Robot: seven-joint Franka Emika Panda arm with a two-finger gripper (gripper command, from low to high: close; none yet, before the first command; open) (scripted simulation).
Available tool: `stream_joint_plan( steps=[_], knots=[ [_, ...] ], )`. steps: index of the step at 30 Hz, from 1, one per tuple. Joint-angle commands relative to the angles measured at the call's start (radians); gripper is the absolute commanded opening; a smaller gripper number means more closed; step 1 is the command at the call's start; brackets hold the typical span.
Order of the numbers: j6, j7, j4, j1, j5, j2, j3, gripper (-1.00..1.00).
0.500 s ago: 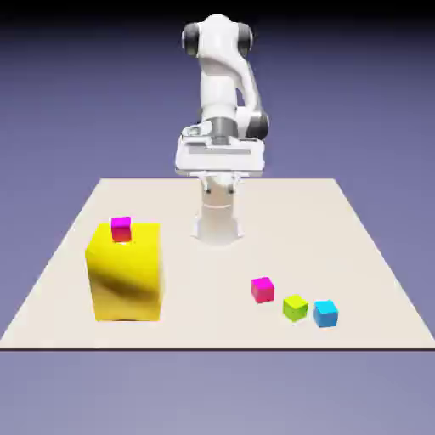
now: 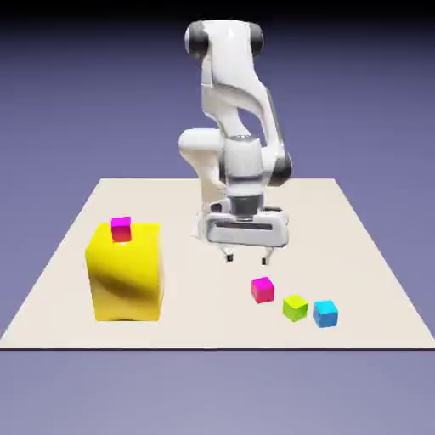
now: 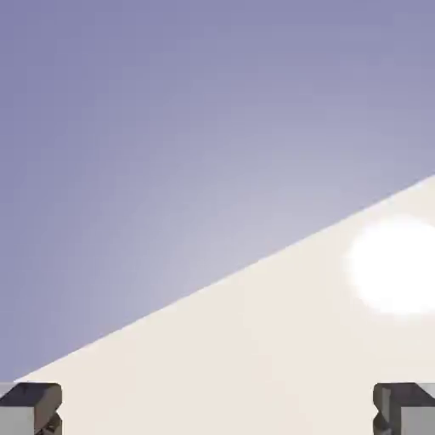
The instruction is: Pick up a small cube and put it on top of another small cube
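Arm: the white robot arm's two-finger gripper [image 2: 247, 257] hung above the beige table [image 2: 357, 255], fingers pointing down and spread wide apart, holding nothing.
Target cube: the small lime-green plain cube [image 2: 295, 307] sat on the table, untouched, toward the camera from the gripper and toward the exterior view's right.
Neighbours: a small magenta-pink plain cube [image 2: 262, 290] lay just beside the lime-green cube on the exterior view's left; a small cyan cube [image 2: 324, 313] lay just beside it on the right.
Elsewhere: a big yellow block [image 2: 125, 272] stood well apart from the lime-green cube, a second magenta-pink cube [image 2: 121, 228] resting on top of it.
Hand view: only bare tabletop, backdrop and the two grey fingertips [image 3: 31, 406] appeared; a bright patch on the table was possibly glare.
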Motion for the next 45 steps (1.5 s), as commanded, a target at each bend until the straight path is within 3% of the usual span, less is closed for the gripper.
stream_joint_plan(
  steps=[1,12,17,18,19,25,45],
  knots=[
    [-0.016,0.043,0.015,-0.015,0.008,0.036,0.027,0.0],
    [-0.173,0.456,0.158,-0.171,0.081,0.383,0.289,0.0],
    [-0.009,0.495,0.18,-0.032,0.005,0.563,0.166,0.0],
    [-0.009,0.495,0.18,-0.032,0.005,0.563,0.166,-1.0],
    [-0.009,0.495,0.18,-0.032,0.005,0.563,0.166,-1.0],
    [-0.17,0.421,0.166,-0.148,0.09,0.363,0.296,-1.0],
    [-0.629,0.895,0.148,-0.422,0.282,-0.326,-0.428,-1.0]
  ],
)
